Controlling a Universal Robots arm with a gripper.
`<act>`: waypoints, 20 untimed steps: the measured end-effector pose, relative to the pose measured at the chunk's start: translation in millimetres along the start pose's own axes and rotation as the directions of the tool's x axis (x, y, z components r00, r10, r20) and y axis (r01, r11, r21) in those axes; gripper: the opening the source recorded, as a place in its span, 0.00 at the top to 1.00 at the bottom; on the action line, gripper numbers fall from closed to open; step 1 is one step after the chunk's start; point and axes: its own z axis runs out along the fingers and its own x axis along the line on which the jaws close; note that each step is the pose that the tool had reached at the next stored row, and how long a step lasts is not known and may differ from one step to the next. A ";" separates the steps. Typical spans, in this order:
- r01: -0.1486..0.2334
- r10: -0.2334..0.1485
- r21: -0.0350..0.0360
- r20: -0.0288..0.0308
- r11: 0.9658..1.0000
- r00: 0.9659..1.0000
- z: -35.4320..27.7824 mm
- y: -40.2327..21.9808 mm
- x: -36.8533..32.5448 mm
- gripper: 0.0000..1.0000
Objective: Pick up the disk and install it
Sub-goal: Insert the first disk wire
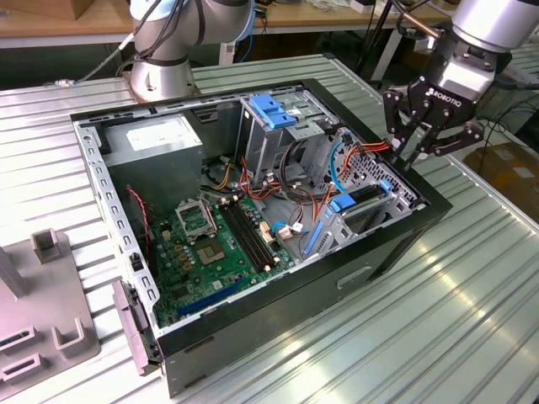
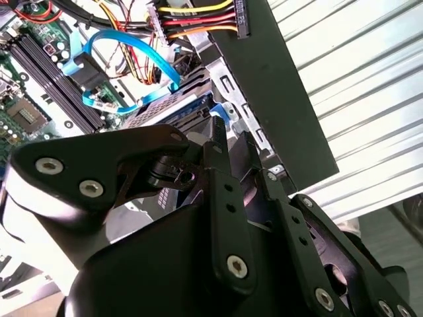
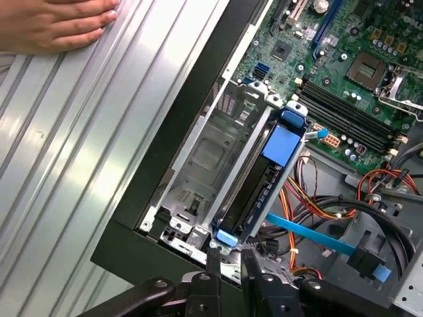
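Note:
The disk (image 3: 259, 188) stands on edge in its light-blue carrier inside the drive bay at the front corner of the open computer case (image 3: 178, 142). In the exterior view the disk (image 1: 364, 196) lies toward the exterior view's right of the case (image 1: 396, 244), beside blue and orange cables. My gripper (image 1: 411, 158) hangs over the case rim just beyond the disk's end. In both wrist views the gripper (image 3: 231, 261) (image 2: 234, 150) has its fingers drawn close together with nothing between them. The tips sit next to the carrier's blue end tab (image 3: 225, 236).
A person's hand (image 3: 56, 23) rests on the ribbed metal table outside the case. Inside are the motherboard (image 1: 210, 244), a power-supply box (image 1: 156, 139), a drive cage with a blue bracket (image 1: 274, 109) and loose cables. A grey fixture (image 1: 42, 295) stands at the exterior view's left.

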 end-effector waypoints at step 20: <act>0.230 -0.230 0.002 -0.004 0.973 0.973 0.0 -9.8 2.0 0.73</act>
